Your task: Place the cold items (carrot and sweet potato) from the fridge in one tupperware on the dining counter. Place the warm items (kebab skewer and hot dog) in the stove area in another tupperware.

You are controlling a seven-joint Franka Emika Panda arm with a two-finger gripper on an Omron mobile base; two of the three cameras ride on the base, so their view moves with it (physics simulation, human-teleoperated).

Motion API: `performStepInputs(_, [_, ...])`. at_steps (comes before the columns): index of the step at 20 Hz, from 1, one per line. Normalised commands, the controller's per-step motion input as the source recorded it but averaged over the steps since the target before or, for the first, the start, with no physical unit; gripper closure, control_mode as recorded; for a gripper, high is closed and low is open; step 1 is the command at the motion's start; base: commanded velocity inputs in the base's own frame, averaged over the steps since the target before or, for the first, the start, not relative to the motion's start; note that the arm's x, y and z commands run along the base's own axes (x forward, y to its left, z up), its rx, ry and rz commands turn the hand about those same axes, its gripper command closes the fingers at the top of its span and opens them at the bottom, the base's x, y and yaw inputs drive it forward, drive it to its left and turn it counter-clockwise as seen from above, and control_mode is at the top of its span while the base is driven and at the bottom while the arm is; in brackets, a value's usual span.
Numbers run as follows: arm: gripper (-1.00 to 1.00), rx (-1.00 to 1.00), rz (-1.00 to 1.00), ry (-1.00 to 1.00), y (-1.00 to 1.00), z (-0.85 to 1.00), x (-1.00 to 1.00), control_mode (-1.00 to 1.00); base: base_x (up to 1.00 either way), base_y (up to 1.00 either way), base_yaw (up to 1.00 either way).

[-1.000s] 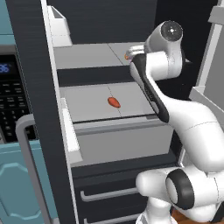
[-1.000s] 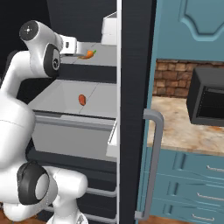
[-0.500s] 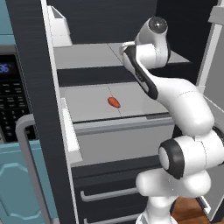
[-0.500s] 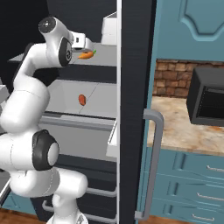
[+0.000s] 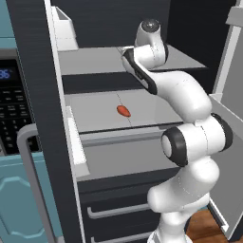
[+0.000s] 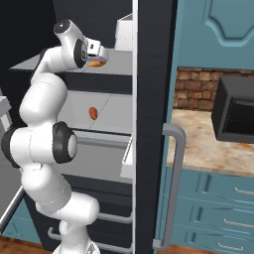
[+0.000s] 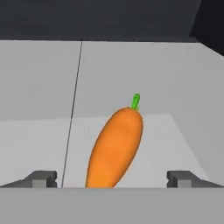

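You're on carrot [image 7: 115, 147] pickup in fridge [image 5: 118, 57]: jaws apart, carrot between them; advance, then close.

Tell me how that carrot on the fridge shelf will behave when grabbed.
The carrot looks round and tapered, lying flat on the pale fridge shelf, so it may roll if nudged sideways. Its smooth skin might slip. It looks stiff, so the open gripper straddling it should close firmly.

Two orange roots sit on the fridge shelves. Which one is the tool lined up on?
The carrot on the upper shelf: bright orange, tapered, green-tipped, lying between the open tool's fingertips. The stubbier, redder sweet potato lies one shelf lower.
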Motion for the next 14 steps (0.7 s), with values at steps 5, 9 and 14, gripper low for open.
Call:
performStepInputs(5, [-1.0,0.06,-0.02,0.03,0.0,-0.08,0.52,-1.0,0.0,0.0,0.0])
performStepInputs(9, [-1.0,0.06,-0.02,0.06,-0.11,-0.36,0.09,-1.0,0.0,0.0,0.0])
performStepInputs(14, [-1.0,0.02,-0.02,0.03,-0.13,-0.29,-0.03,-1.0,0.0,0.0,0.0])
